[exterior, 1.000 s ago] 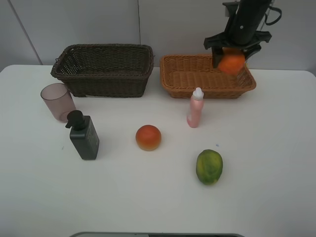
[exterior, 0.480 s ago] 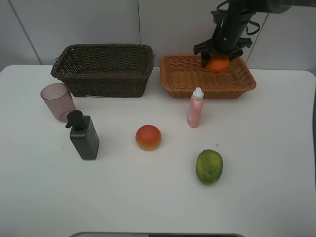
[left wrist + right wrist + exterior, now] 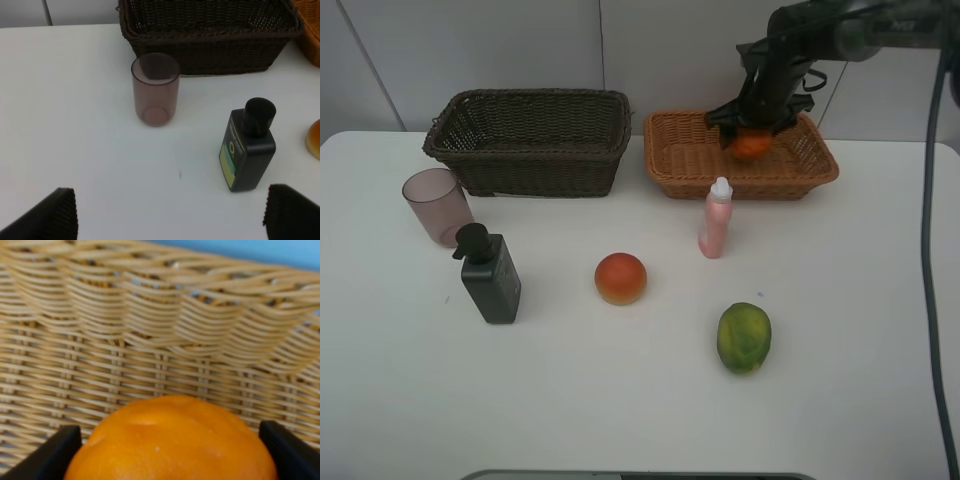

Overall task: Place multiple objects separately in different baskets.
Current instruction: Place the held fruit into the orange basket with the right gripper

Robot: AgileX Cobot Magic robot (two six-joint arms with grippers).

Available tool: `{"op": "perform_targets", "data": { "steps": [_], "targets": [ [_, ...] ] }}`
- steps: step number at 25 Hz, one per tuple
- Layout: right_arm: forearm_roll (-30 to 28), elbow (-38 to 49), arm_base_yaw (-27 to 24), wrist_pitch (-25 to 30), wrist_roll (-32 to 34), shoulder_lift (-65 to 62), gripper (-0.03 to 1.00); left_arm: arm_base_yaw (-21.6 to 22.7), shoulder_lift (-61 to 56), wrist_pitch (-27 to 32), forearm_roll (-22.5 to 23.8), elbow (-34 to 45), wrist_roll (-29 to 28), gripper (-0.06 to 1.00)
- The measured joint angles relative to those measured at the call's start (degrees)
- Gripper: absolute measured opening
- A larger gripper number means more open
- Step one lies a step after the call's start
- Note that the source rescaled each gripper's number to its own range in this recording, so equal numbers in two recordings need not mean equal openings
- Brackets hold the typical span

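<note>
The orange (image 3: 750, 148) is the piece in hand, though it comes last in a left-to-right sweep, so take the pink bottle (image 3: 716, 220) on the counter (image 3: 860, 300) as the marker.

Far left of the bottle stands the mauve cup (image 3: 436, 206), upright. Just beside the cup, nearer the front, is the dark pump bottle (image 3: 492, 277). The left pincer (image 3: 170, 215) hovers over bare counter in front of these two. Its jaws are wide apart and hold nothing, which looks like a waiting pose close to its likely next picks and clear of the other arm.

Behind the cup, left of the pink bottle and farther back, sits the dark basket (image 3: 540, 172), with nothing seen inside it. The red-yellow fruit (image 3: 620, 278) lies left of the bottle and a little forward. The green fruit (image 3: 744, 338) lies forward of it and slightly right.

Directly behind the bottle is the tan basket (image 3: 680, 182). The right pincer (image 3: 752, 135) reaches down into it, behind and a little right of the bottle, and grips the orange between its jaws. Whether the fruit touches the wicker floor I cannot tell. It is probably held low so that a round fruit drops only a little and does not roll out.
</note>
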Motion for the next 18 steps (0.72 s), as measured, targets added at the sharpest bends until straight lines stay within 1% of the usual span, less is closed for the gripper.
{"op": "perform_targets", "data": {
  "steps": [10,11,12,14,15,16,18],
  "targets": [
    [-0.06,-0.06,0.0,-0.24,0.17,0.91,0.59,0.0,0.0,0.0,0.0,0.0,0.0,0.96],
    [-0.06,-0.06,0.0,-0.24,0.16,0.91,0.61,0.0,0.0,0.0,0.0,0.0,0.0,0.96],
    [-0.12,-0.12,0.0,-0.24,0.16,0.91,0.67,0.0,0.0,0.0,0.0,0.0,0.0,0.96],
    [-0.26,-0.19,0.0,-0.24,0.16,0.86,0.86,0.0,0.0,0.0,0.0,0.0,0.0,0.96],
    [-0.32,-0.19,0.0,-0.29,0.16,0.86,0.91,0.0,0.0,0.0,0.0,0.0,0.0,0.96],
    [-0.32,-0.19,0.0,-0.29,0.16,0.86,0.95,0.0,0.0,0.0,0.0,0.0,0.0,0.96],
    [-0.32,-0.19,0.0,-0.18,0.16,0.43,0.98,0.0,0.0,0.0,0.0,0.0,0.0,0.96]
  ]
}}
